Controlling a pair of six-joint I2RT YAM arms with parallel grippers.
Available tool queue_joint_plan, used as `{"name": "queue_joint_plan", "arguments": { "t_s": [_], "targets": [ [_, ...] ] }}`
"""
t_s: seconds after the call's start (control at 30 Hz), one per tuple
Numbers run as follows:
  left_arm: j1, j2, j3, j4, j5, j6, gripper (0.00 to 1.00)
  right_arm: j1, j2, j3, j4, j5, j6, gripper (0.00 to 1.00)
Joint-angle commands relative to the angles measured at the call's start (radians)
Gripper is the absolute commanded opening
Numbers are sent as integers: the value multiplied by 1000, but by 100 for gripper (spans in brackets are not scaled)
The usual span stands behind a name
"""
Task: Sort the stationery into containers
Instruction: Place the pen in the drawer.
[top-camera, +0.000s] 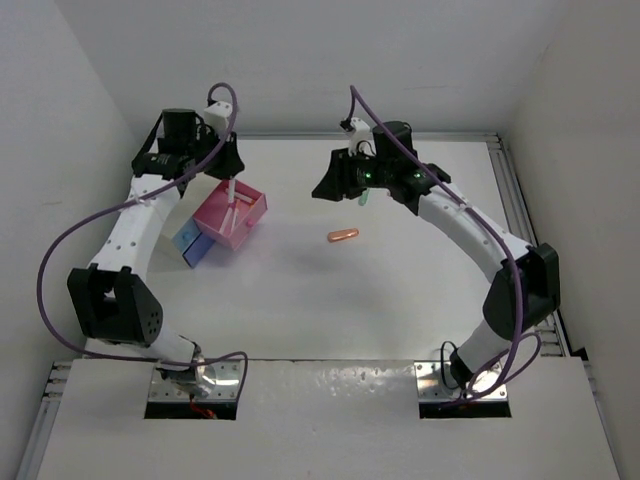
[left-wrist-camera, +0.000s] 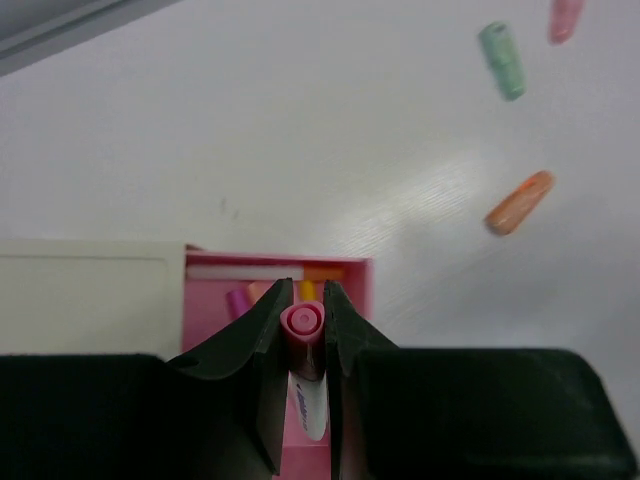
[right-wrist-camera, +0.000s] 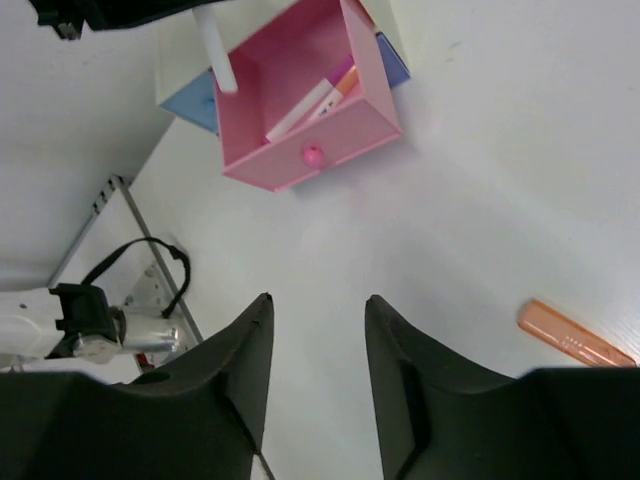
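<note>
My left gripper (left-wrist-camera: 303, 300) is shut on a white pen with a pink cap (left-wrist-camera: 303, 322) and holds it upright over the pink box (left-wrist-camera: 352, 290). In the top view the pen (top-camera: 230, 193) hangs from the left gripper (top-camera: 227, 176) into the pink box (top-camera: 240, 222). The box holds white pens with purple, orange and yellow caps. The blue box (top-camera: 196, 246) lies next to it. An orange marker (top-camera: 342, 235), a green marker (left-wrist-camera: 502, 60) and a pink marker (left-wrist-camera: 565, 17) lie on the table. My right gripper (right-wrist-camera: 318, 305) is open and empty above the table, left of the orange marker (right-wrist-camera: 575, 335).
A white flat panel (left-wrist-camera: 90, 295) sits beside the pink box. The green marker (top-camera: 362, 198) lies under the right arm's wrist. White walls enclose the table on the left, back and right. A metal rail (top-camera: 515, 190) runs along the right edge.
</note>
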Motion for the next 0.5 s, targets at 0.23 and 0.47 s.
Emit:
{"name": "queue_joint_plan", "arguments": {
  "t_s": [0.23, 0.47],
  "targets": [
    [-14, 129, 24, -86, -222, 231, 8, 2, 38, 10, -5, 5, -12, 16],
    [-14, 153, 90, -170, -196, 269, 62, 7, 86, 16, 13, 32, 28, 3]
  ]
}}
